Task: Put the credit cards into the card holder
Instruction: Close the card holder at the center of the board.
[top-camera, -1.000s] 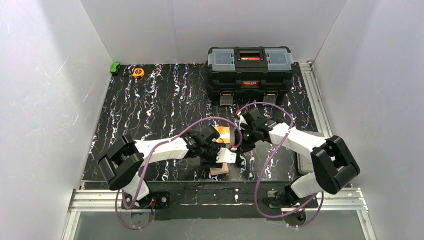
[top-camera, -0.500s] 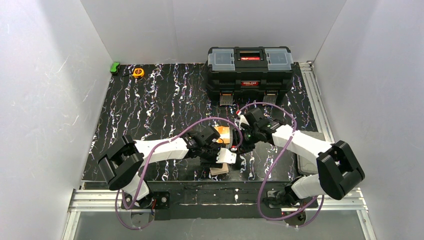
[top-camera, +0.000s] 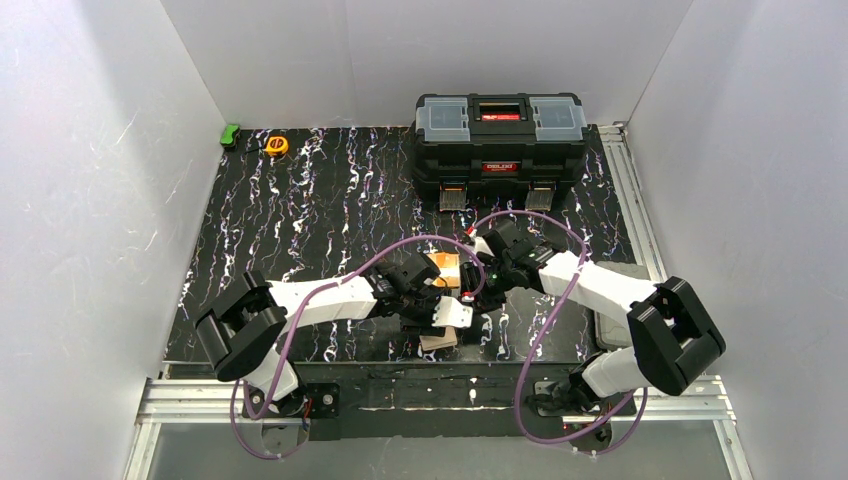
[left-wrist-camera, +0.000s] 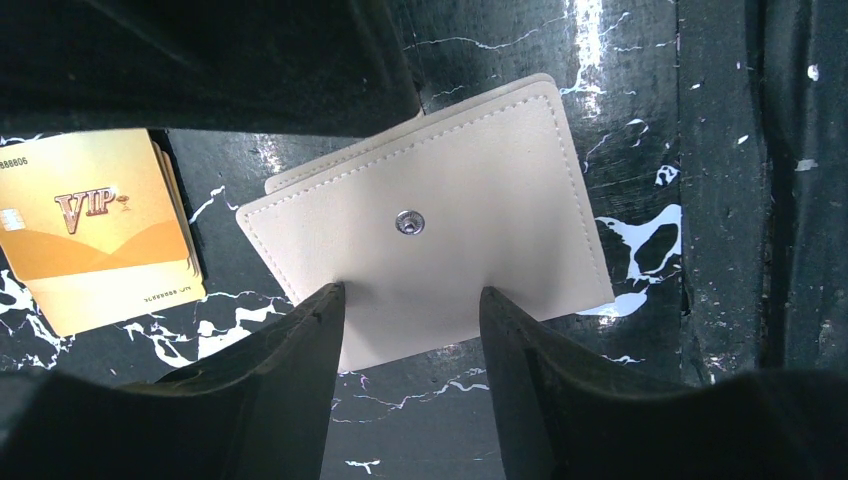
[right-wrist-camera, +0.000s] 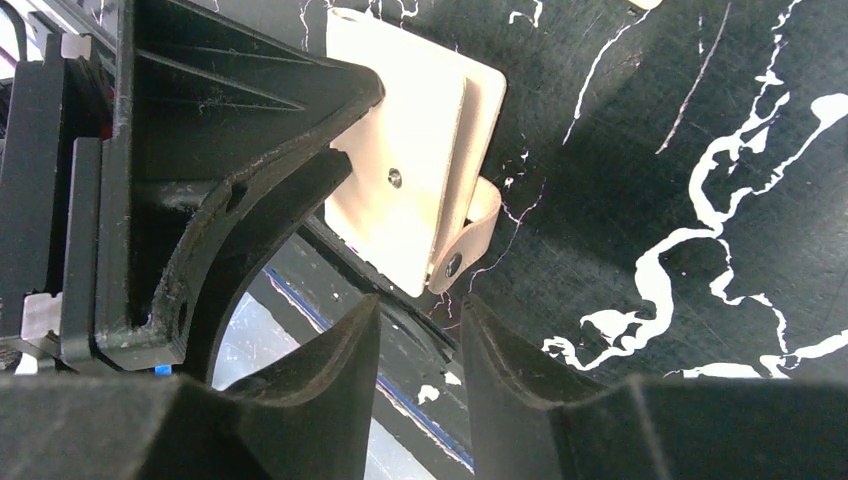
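The cream card holder (left-wrist-camera: 430, 220) lies closed on the black marbled table, snap stud up; it also shows in the top view (top-camera: 456, 312). My left gripper (left-wrist-camera: 412, 300) is open, its two fingertips over the holder's near edge. The orange VIP card (left-wrist-camera: 95, 230) lies flat to the left of the holder, in the top view (top-camera: 447, 268) just beyond it. The black card is not visible. In the right wrist view the holder (right-wrist-camera: 400, 170) shows its loose snap tab (right-wrist-camera: 470, 235). My right gripper (right-wrist-camera: 420, 310) is open and empty just short of the tab, beside the left gripper.
A big black toolbox (top-camera: 500, 135) stands at the back of the table. A yellow tape measure (top-camera: 276, 145) and a small green object (top-camera: 231, 133) sit at the back left corner. The holder lies close to the table's front edge (top-camera: 420, 365).
My right arm has shifted slightly left, toward the holder and the left gripper. The left arm, holder and orange card have not moved.
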